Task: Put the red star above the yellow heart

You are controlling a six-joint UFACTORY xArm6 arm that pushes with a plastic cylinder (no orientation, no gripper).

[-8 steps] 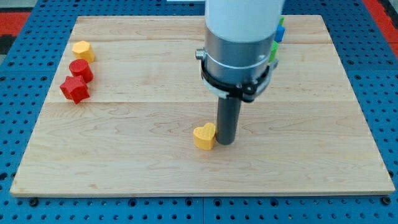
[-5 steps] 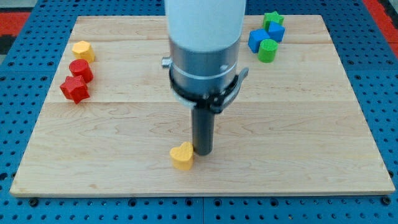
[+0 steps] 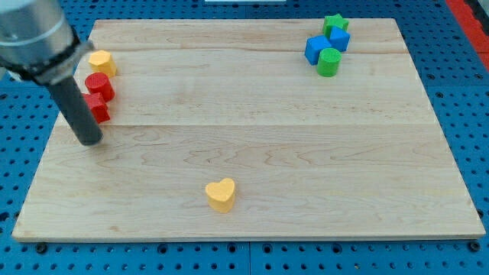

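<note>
The yellow heart (image 3: 221, 194) lies near the board's bottom edge, a little left of centre. The red star (image 3: 97, 109) sits at the board's left side, partly hidden behind my rod. My tip (image 3: 89, 140) rests on the board just below and to the left of the red star, far to the left of the yellow heart.
A red cylinder-like block (image 3: 99, 85) and a yellow block (image 3: 101, 61) sit above the red star. At the top right are a green star (image 3: 334, 23), two blue blocks (image 3: 315, 49) and a green cylinder (image 3: 328, 62). The wooden board (image 3: 306, 153) lies on a blue pegboard.
My rod left the yellow heart and swept to the board's left side, beside the red star. The heart ended slightly lower and further left than at first.
</note>
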